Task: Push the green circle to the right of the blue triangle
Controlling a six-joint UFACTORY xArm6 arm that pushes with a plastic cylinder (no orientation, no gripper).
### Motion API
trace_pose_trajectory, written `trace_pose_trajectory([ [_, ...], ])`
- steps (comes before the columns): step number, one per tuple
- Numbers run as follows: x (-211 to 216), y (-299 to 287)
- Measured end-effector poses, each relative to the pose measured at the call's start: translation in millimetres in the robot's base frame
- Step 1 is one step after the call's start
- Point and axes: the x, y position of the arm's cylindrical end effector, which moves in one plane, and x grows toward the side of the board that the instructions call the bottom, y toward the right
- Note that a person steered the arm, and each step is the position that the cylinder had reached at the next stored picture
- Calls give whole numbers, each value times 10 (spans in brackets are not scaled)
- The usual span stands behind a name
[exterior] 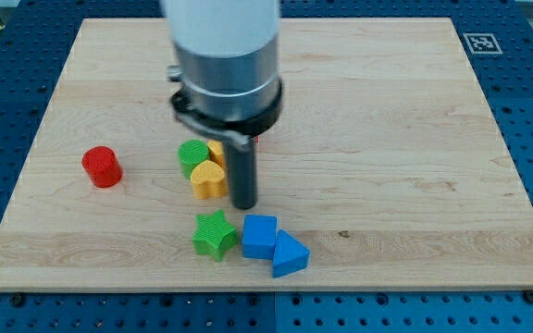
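The green circle (192,155) sits left of the board's middle, touching a yellow heart (208,179) below it and a yellow block (216,151) at its right, mostly hidden by the rod. The blue triangle (289,254) lies near the view's bottom, touching a blue block (259,236) on its left. My tip (244,204) rests on the board just right of the yellow heart, right and below the green circle, above the blue block.
A green star (214,234) lies left of the blue block. A red cylinder (102,166) stands alone at the view's left. A bit of red shows behind the rod. The wooden board (396,129) has a marker tag (480,43) at its top right corner.
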Motion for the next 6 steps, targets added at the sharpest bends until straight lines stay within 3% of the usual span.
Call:
trace_pose_trajectory([
  [1, -272, -135],
  [2, -289, -751],
  [5, -435, -1700],
  [6, -640, -1648],
])
